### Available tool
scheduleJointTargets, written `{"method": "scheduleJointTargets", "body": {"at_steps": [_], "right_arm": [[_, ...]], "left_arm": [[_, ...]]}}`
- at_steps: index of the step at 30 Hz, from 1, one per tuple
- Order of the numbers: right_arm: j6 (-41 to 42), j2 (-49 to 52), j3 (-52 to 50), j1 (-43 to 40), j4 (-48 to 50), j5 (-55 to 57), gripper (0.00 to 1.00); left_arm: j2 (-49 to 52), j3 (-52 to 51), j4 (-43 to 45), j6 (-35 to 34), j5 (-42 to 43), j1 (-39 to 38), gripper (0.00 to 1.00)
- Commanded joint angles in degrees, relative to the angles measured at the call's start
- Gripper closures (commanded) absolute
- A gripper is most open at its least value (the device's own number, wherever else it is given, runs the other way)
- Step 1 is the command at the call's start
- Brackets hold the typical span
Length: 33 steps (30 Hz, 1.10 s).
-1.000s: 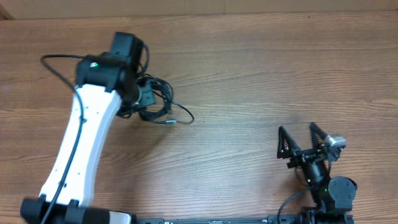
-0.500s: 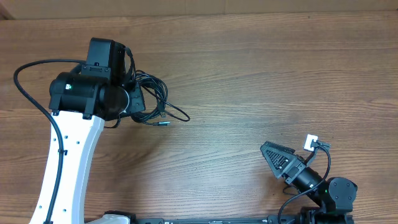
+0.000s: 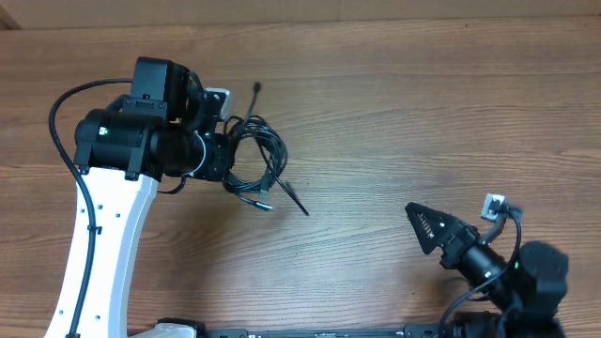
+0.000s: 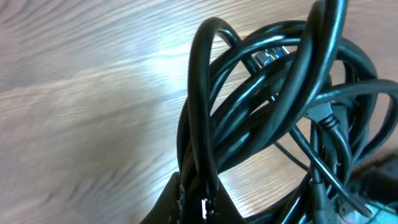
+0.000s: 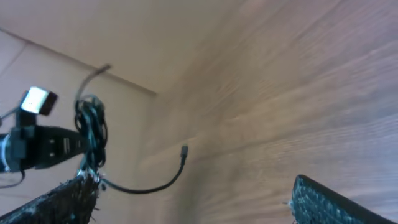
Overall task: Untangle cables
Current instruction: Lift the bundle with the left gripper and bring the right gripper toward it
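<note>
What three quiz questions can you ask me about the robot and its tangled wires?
1. True or false: the right claw is shut.
2. Pick one. What grips the cables? A) the left claw B) the right claw C) nothing
3. Fill the gap: the cables are coloured ____.

Key: 1 false, its fingers stand wide apart. 2 A. 3 black.
</note>
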Motion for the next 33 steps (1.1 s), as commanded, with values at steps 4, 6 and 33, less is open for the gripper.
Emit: {"method": "scheduleJointTargets", "body": {"at_steps": [4, 6, 33], "right_arm": [[-6.67, 12.09, 5.16, 0.11, 2.25, -20.22, 0.01], [-3.19, 15.08, 5.16, 0.13, 8.74, -24.48, 0.0], [-0.94, 42.53, 5.49, 37.13, 48.04, 16.76, 0.6]], "left_arm": [[-0.72, 1.27, 0.48, 6.21, 8.44, 0.09, 0.96], [-0.72, 1.22, 0.55, 7.32, 12.41, 0.07, 0.96], [-0.66, -11.39, 6.88, -3.69, 4.28, -13.53, 0.96]]}}
